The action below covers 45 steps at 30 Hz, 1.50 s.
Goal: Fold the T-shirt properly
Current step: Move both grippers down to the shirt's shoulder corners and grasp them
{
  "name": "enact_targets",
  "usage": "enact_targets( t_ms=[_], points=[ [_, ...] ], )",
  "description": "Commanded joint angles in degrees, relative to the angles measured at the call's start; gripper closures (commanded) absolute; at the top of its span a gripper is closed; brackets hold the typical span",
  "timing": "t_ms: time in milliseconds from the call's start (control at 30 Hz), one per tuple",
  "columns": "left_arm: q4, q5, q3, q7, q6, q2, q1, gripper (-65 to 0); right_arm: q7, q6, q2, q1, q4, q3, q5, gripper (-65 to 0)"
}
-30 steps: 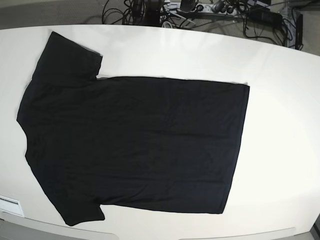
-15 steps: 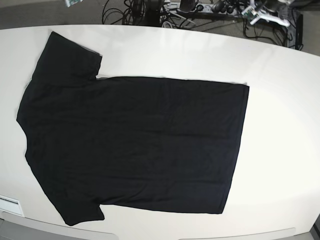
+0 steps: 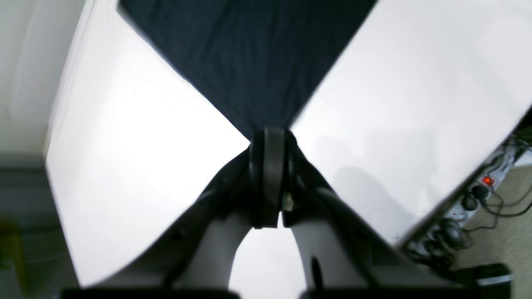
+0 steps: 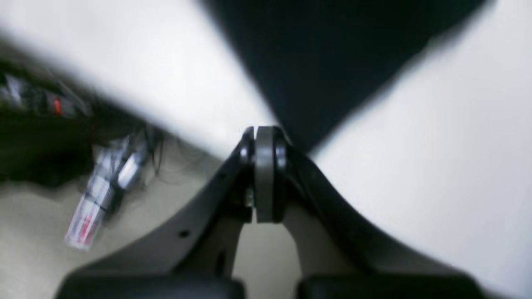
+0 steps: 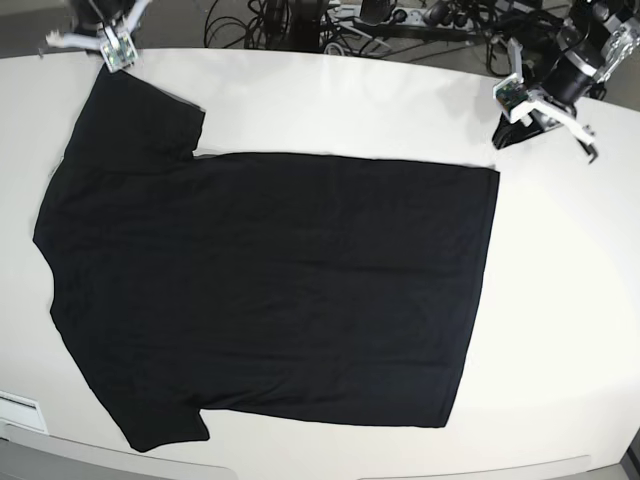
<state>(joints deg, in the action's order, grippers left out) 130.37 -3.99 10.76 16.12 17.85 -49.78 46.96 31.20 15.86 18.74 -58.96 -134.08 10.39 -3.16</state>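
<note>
Left gripper [image 5: 512,133] upper right of base view, fingers pressed together, pinching nothing, near the shirt's hem corner. Right gripper [image 5: 108,62] upper left, also pressed together, by the sleeve tip. T-shirt [image 5: 270,290] flat, plain side up, mid-table [image 5: 560,330].

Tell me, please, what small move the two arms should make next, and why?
Probably open both grippers. The left gripper and right gripper are shut and hold nothing, each poised above a far corner of the T-shirt, which lies flat and unfolded on the table.
</note>
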Motion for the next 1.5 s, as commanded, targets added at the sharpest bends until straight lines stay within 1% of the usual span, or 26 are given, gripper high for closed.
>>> enact_targets(
  t_ms=[0,33,100,167,267,300,367,400,433,467,533,633,733,867,900,933,967,1033,1067,1167,1200,1233,1333,1467],
  points=[
    [-0.7,-0.7,-1.1,-1.7,0.5,-2.2,-2.1,0.0,-0.6,1.1,0.2,0.2,-0.9,0.1,-1.3,0.0],
    [-2.3,-2.1,-2.8,-2.5,1.8,-3.6,-4.2,0.0,-0.6,2.4,0.2,1.2,-0.9,0.0,-2.2,0.0],
    [-6.1,-5.4,-7.0,-4.6,2.7,-6.7,-8.5,0.0,-0.6,4.4,0.2,3.0,-0.9,-0.5,-2.9,0.0],
    [-10.4,-8.5,-11.9,-7.5,3.3,-9.4,-13.1,0.0,-0.6,4.8,0.2,4.6,-0.6,-0.8,-2.8,0.0],
    [-16.3,-12.2,-19.4,-11.1,4.9,-12.2,-20.0,0.0,-0.6,4.9,0.4,5.6,1.8,-0.8,-2.8,0.0],
    [-18.1,-12.7,-21.7,-11.7,4.9,-12.8,-21.9,-7.2,-0.6,4.9,0.3,5.6,1.9,-0.8,-2.8,0.0],
    [-21.4,-13.8,-26.3,-11.8,4.9,-13.6,-25.7,-26.7,-0.5,5.0,0.3,5.6,1.8,-0.8,-2.8,0.0],
    [-22.8,-14.2,-28.5,-11.8,5.0,-13.8,-27.4,-33.9,-0.6,5.0,0.3,5.6,1.8,-0.8,-2.9,0.0],
    [-24.1,-14.2,-30.8,-11.9,5.0,-13.9,-29.2,-36.7,-0.6,5.0,0.3,5.6,1.8,-0.8,-2.9,0.0],
    [-25.3,-14.2,-33.3,-11.9,5.0,-13.9,-31.1,-36.8,-0.6,5.0,0.3,5.6,1.8,-0.8,-2.9,0.0],
    [-27.5,-14.4,-38.7,-11.8,5.2,-13.9,-35.1,-36.8,-0.6,5.0,0.3,5.6,1.8,-0.8,-2.9,0.0],
    [-30.3,-17.6,-46.7,-11.9,5.1,-13.9,-40.5,-36.7,-0.5,4.9,0.3,5.6,1.8,-0.8,-2.8,0.0],
    [-32.4,-20.3,-54.3,-13.2,4.9,-13.9,-45.4,-36.7,-0.6,4.9,0.3,5.6,1.8,-0.8,-2.9,0.0],
    [-33.4,-22.3,-62.3,-13.2,2.4,-13.8,-50.9,-36.6,-0.6,4.9,0.3,5.6,1.8,-0.8,-2.8,0.0],
    [-33.4,-23.1,-63.6,-13.2,1.9,-13.8,-51.9,-36.2,-0.6,4.4,0.3,5.6,1.8,-0.8,-2.8,0.0],
    [-33.4,-23.9,-64.8,-13.2,0.9,-13.8,-52.8,-32.8,-0.6,4.0,0.3,5.7,1.8,-0.8,-2.8,0.0],
    [-33.4,-24.1,-65.6,-13.1,-0.3,-13.8,-53.4,-26.6,-0.6,4.0,0.3,5.7,1.8,-0.8,-2.7,0.0],
    [-33.4,-24.1,-66.3,-12.6,-1.6,-13.8,-54.2,-9.0,-0.6,3.9,0.3,6.5,1.9,-0.8,-2.4,0.0],
    [-33.4,-24.1,-66.2,-12.6,-1.6,-13.7,-54.4,-0.5,-0.6,4.0,0.3,7.0,2.0,-0.8,-2.3,-5.0],
    [-33.0,-24.0,-66.2,-11.1,-1.6,-13.7,-54.4,0.0,-0.6,6.3,0.3,8.7,3.4,-0.8,-2.1,-29.4],
    [-32.9,-24.0,-66.2,-10.6,-1.6,-13.7,-54.4,0.0,-0.6,6.5,0.3,9.4,4.3,-0.8,-1.9,-34.7],
    [-32.7,-24.0,-66.2,-9.8,-1.6,-13.7,-54.4,0.0,-0.7,6.5,0.3,10.1,5.4,-0.8,-1.2,-36.5],
    [-32.7,-24.0,-66.2,-9.6,-1.6,-13.7,-54.4,0.0,-0.6,6.3,0.4,12.3,9.8,-0.8,-1.1,-36.4],
    [-32.7,-23.6,-66.2,-9.7,-1.6,-13.7,-54.5,0.0,-0.6,7.6,0.5,15.6,16.6,-0.8,-1.1,-36.4]
  ],
)
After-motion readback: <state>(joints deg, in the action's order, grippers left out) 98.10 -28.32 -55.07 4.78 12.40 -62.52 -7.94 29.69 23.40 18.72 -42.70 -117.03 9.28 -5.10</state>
